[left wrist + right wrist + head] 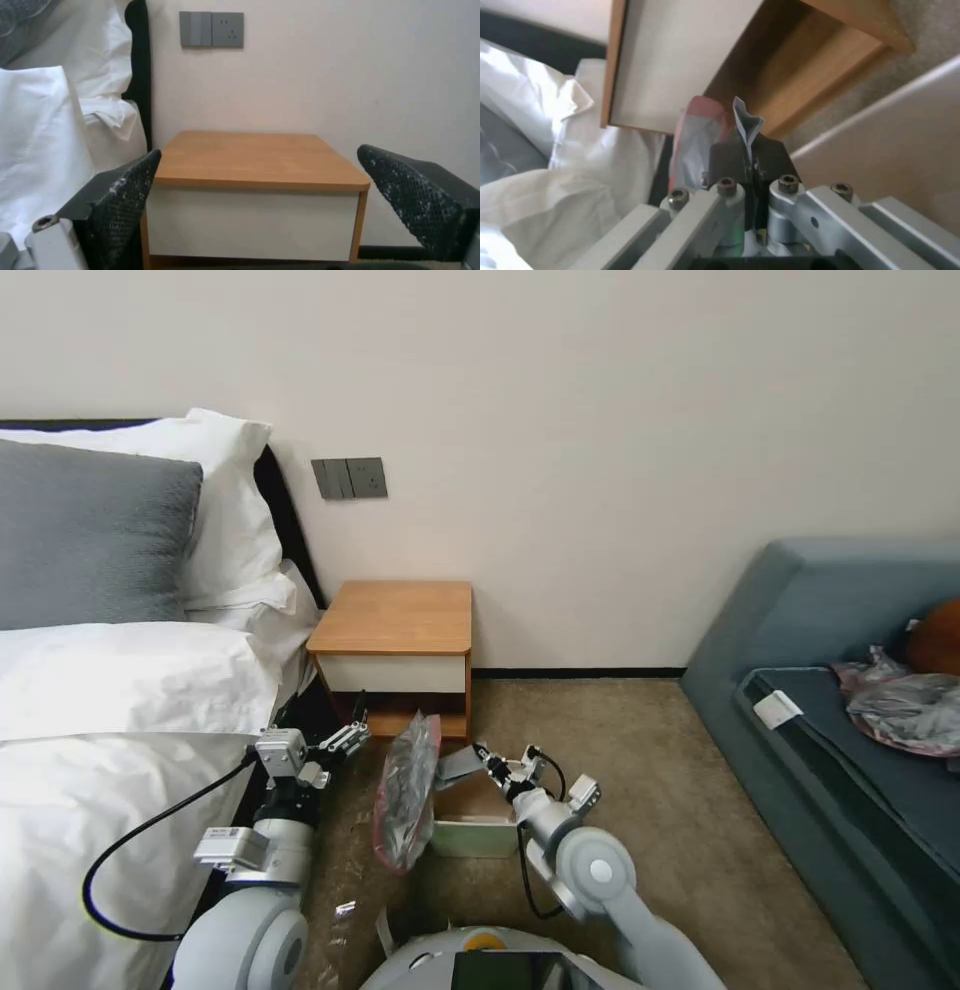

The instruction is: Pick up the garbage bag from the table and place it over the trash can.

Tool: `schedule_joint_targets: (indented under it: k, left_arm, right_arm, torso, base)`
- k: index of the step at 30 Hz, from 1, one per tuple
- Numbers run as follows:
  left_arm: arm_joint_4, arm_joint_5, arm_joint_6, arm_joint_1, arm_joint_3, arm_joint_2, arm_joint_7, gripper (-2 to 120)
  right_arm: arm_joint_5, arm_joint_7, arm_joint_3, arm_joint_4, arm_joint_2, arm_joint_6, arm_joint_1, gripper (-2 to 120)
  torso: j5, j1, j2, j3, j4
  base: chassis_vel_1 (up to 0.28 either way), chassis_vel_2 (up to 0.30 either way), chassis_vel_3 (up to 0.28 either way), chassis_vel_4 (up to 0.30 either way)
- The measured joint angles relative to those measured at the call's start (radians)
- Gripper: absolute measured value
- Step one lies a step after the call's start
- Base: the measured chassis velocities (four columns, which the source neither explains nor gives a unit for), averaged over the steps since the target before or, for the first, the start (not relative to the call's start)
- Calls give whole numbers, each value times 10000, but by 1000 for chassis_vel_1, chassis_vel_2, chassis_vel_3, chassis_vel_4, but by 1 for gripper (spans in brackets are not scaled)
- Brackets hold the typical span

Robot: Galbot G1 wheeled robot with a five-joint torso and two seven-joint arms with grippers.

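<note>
the garbage bag (405,790) hangs off the floor just beside the trash can (470,830), its pink-rimmed mouth up near the can's left edge, because the right gripper (487,762) has its fingers pinched tight on a fold of the film (the wrist view shows grey plastic poking out between the closed pads), likely to drag one side over the rim. the left gripper (345,737) waits with fingers spread wide and nothing in them, pointed at the table (395,620), whose top is bare, near the bed (110,690).
</note>
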Motion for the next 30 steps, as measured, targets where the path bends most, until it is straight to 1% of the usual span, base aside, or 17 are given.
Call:
schedule_joint_targets:
  k: [1,2,6,7,9,10,11,13,14,15,18,19,23,24,25,27,30]
  left_arm:
    - [0,0,0,0,0,0,0,100]
    - [6,3,-3,-13,10,27,2,100]
    - [72,5,-20,-68,3,57,3,100]
    - [72,5,-20,-68,3,57,3,100]
    - [93,2,-26,-92,-4,48,3,100]
    - [97,0,-26,-108,-5,39,3,100]
    - [97,0,-26,-108,-5,39,3,100]
    - [118,-2,-26,-133,-1,31,4,100]
    - [136,-3,-25,-145,8,31,5,100]
    - [136,-3,-25,-145,8,31,5,100]
    - [174,-3,-16,-164,34,50,6,100]
    - [174,-3,-16,-164,34,50,6,100]
    - [204,-46,-5,-199,88,76,12,100]
    - [204,-46,-5,-199,88,76,12,100]
    - [212,-51,-4,-213,102,73,13,100]
    - [247,-55,6,-249,158,58,20,100]
    - [267,-55,23,-250,175,58,24,100]
  right_arm:
    - [0,0,0,0,0,0,0,0]
    - [-7,63,-24,-1,-13,-6,-17,3]
    - [-118,167,-87,-28,-123,-100,-135,22]
    - [-118,167,-87,-28,-123,-100,-135,22]
    - [-204,173,-68,-39,-170,-173,-277,30]
    - [-255,196,-42,-37,-187,-186,-357,37]
    - [-255,196,-42,-37,-187,-186,-357,37]
    - [-302,242,1,-9,-209,-196,-455,45]
    - [-302,287,31,41,-218,-204,-492,52]
    - [-302,287,31,41,-218,-204,-492,52]
    - [-155,574,96,278,-236,-299,-504,65]
    - [-155,574,96,278,-236,-299,-504,65]
    - [99,1625,173,698,-275,-315,-495,85]
    - [99,1625,173,698,-275,-315,-495,85]
    - [112,1842,184,756,-292,-289,-493,88]
    - [152,2390,245,905,-344,-211,-489,97]
    - [200,2665,329,1048,-362,-163,-503,100]
  torso:
    - [0,0,0,0,0]
    - [0,0,0,0,0]
    - [0,0,0,0,1]
    - [0,0,0,0,1]
    - [0,0,0,0,0]
    - [0,0,0,0,0]
    - [0,0,0,0,0]
    - [0,0,0,0,0]
    - [0,1,0,0,0]
    - [0,1,0,0,0]
    - [0,0,0,0,0]
    - [0,0,0,0,0]
    - [0,0,0,0,0]
    - [0,0,0,0,0]
    - [1,0,0,0,0]
    - [0,0,0,0,0]
    - [0,0,0,1,0]
  base:
    - [0,0,0,0]
    - [0,0,0,0]
    - [0,0,0,0]
    - [0,0,0,0]
    - [0,0,0,0]
    - [0,0,0,0]
    - [0,0,0,0]
    - [0,0,0,0]
    - [0,0,0,0]
    - [0,0,0,0]
    - [0,0,0,0]
    - [0,0,0,0]
    - [0,0,0,0]
    - [0,0,0,0]
    - [0,0,0,0]
    - [0,0,0,0]
    - [0,0,0,0]
